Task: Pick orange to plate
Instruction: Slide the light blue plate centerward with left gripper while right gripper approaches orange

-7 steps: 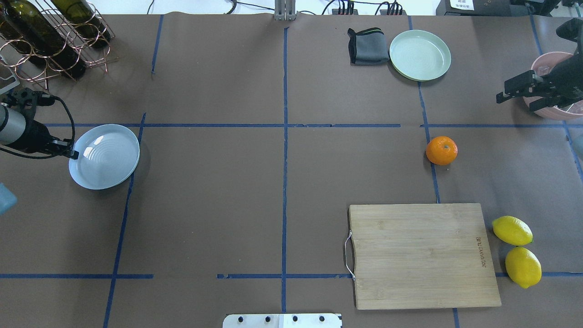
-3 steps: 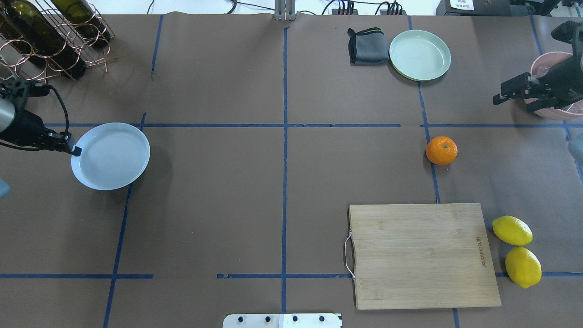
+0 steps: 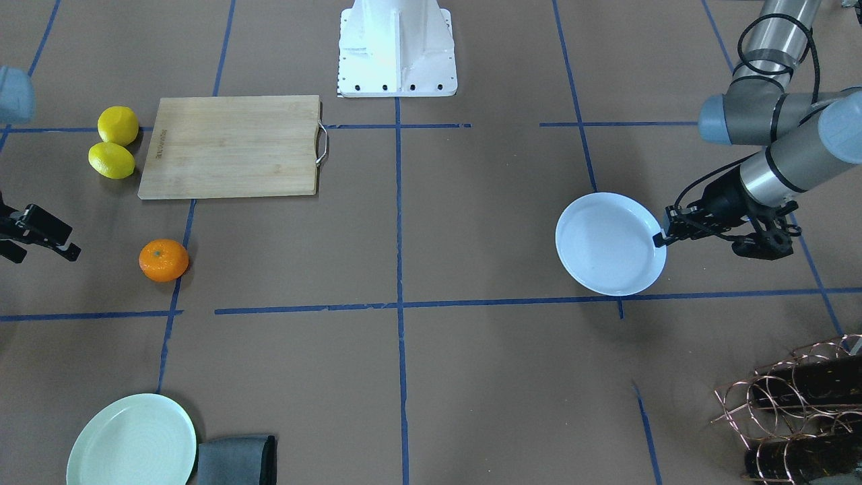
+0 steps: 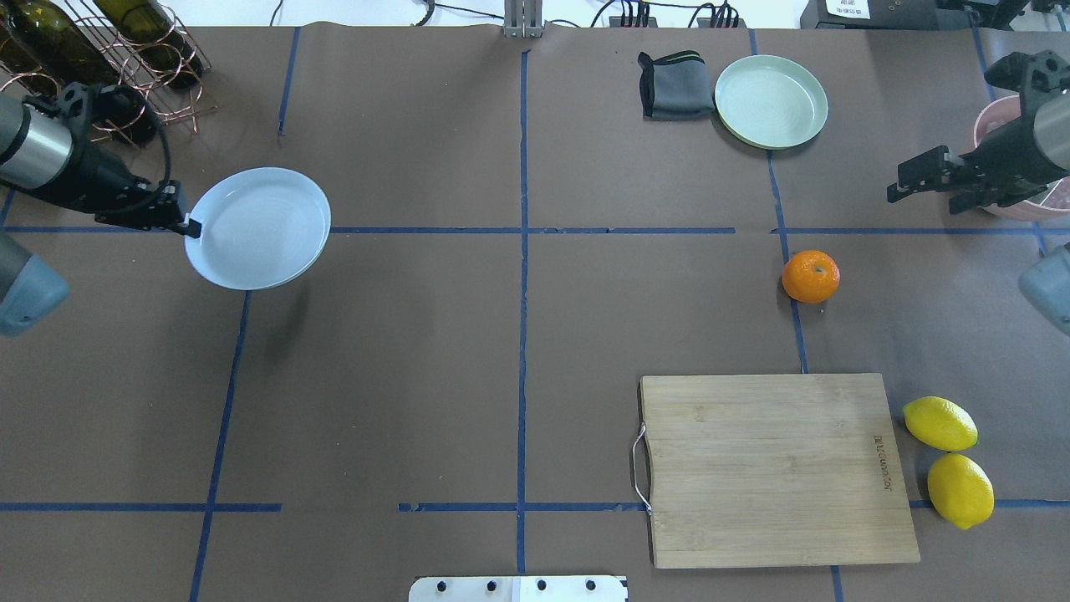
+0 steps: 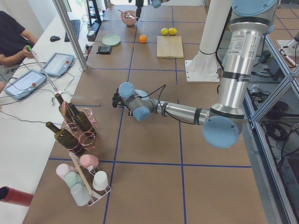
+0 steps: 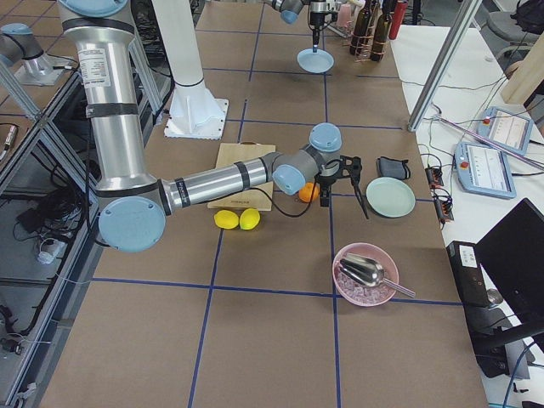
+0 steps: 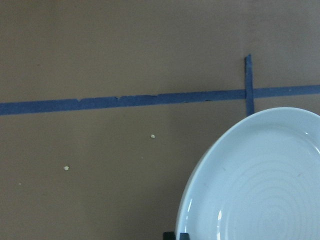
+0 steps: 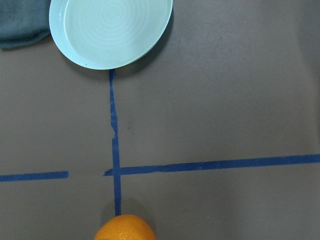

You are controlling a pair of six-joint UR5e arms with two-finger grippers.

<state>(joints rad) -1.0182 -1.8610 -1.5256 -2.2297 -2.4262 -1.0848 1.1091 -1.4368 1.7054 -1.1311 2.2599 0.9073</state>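
The orange (image 4: 810, 276) rests on the brown table on a blue tape line, right of centre; it also shows as the orange (image 3: 163, 260) and, at the bottom edge of the right wrist view, as the orange (image 8: 125, 229). The pale bluish-white plate (image 4: 257, 227) hangs above the table on the far left, its shadow below it. My left gripper (image 4: 191, 226) is shut on its left rim. In the left wrist view the plate (image 7: 260, 180) fills the lower right. My right gripper (image 4: 919, 194) is open and empty, above the table up and to the right of the orange.
A mint-green plate (image 4: 771, 100) and a folded grey cloth (image 4: 675, 84) lie at the far side. A wooden cutting board (image 4: 777, 468) and two lemons (image 4: 940, 422) sit near the front right. A pink bowl (image 4: 995, 117) is behind my right arm. A wine rack (image 4: 100, 58) stands far left.
My left gripper has raised the plate and carried it right and away from the robot. My right gripper has shifted slightly left. The orange has not moved.
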